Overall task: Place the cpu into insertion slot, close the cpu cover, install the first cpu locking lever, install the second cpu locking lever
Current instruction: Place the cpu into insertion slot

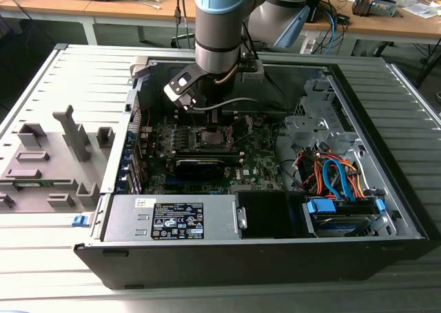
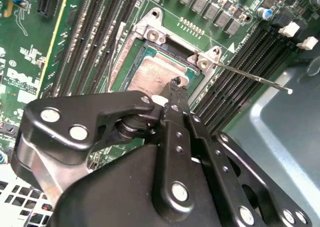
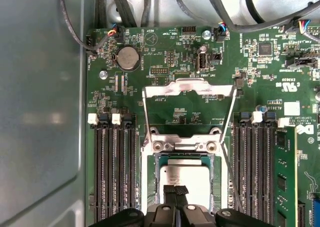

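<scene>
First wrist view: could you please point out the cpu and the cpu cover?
cpu (image 3: 192, 176): first wrist view, on its bare metal top.
cpu cover (image 3: 189, 88): first wrist view, on the open frame's silvery end bar.

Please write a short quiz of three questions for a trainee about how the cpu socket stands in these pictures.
1. True or false: the cpu lies in the insertion slot.
2. The cpu cover is: A) shut over the cpu; B) swung open; C) taken off the board.
3. Fill in: the fingertips of the gripper are over the ____.
Key: 1 true; 2 B; 3 cpu.
</scene>
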Controlling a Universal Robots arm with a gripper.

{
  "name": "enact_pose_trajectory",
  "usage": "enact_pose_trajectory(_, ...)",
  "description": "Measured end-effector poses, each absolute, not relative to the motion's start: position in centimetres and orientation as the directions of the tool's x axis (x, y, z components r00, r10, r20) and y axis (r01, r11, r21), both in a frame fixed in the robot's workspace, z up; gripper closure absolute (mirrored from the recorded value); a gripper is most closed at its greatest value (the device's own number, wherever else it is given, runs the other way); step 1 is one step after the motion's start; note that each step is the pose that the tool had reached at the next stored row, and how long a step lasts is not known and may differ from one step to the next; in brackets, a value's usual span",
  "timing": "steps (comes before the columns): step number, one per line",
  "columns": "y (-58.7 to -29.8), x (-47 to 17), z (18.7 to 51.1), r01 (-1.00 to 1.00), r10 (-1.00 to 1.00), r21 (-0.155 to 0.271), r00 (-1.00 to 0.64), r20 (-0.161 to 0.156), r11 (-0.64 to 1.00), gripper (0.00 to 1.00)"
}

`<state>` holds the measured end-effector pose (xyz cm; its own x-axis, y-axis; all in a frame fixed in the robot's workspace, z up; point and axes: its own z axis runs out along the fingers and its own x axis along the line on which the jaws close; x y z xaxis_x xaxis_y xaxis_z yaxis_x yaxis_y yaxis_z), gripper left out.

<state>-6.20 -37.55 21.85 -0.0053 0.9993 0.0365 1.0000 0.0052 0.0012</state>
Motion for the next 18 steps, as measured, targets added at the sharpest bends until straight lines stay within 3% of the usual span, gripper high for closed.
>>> enact_pose_trajectory(18, -38.1, -4.9, 21.8, 1.000, 0.999, -0.007, -0.006, 0.038, 0.006, 0.89)
